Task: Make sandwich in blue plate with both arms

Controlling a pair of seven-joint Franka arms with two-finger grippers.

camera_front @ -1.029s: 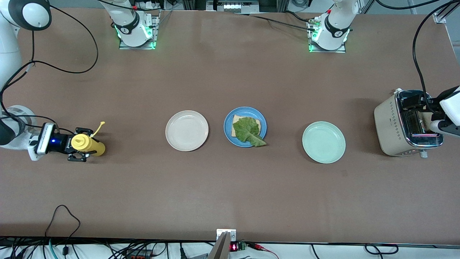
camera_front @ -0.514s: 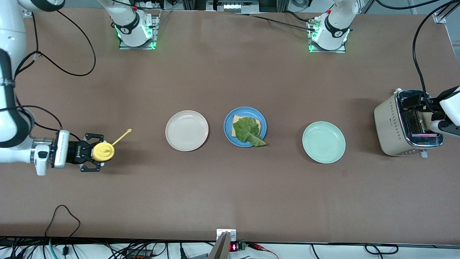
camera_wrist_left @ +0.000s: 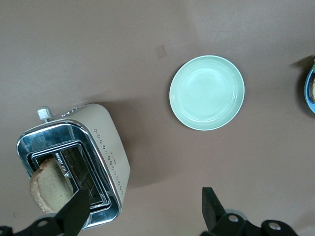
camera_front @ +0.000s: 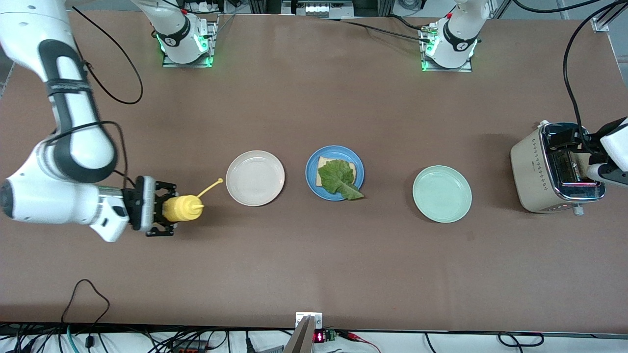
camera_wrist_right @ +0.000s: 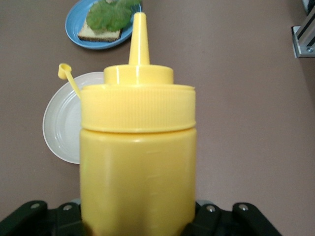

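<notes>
Right pincer [camera_front: 164, 212] clamped on a yellow bottle [camera_front: 182, 208], carried on its side over the surface [camera_front: 314, 274] just short of the white plate [camera_front: 255, 178], toward the right arm's end from the blue plate [camera_front: 334, 172]. Bottle's long axis roughly along the surface's length, nozzle leading toward the blue plate, loose cap strap sticking up beside the white plate's rim. Same grip seen in the right wrist view: bottle [camera_wrist_right: 138, 157] filling the frame, black fingers [camera_wrist_right: 206, 219] either side of its base, nozzle aimed at the white plate [camera_wrist_right: 61, 128] and the blue plate [camera_wrist_right: 98, 34].

On the blue plate, at mid-surface: one bread slice [camera_front: 322, 169] with a lettuce leaf [camera_front: 338, 179] laid over it, leaf tip hanging past the rim on the side nearer the front camera. No top slice there yet.

Toward the left arm's end from the blue plate: an empty mint plate [camera_front: 442, 193], then a toaster [camera_front: 554, 169] well apart.

Left pincer [camera_wrist_left: 142, 211] wide open, holding nothing, hanging over the toaster [camera_wrist_left: 78, 167], one finger [camera_wrist_left: 74, 214] close by the slice [camera_wrist_left: 48, 184] that stands up out of a slot.

Probably sauce onto the leaf next: right arm far nearer the blue plate, with only the white plate to pass over. Second slice likely the left arm's job.
</notes>
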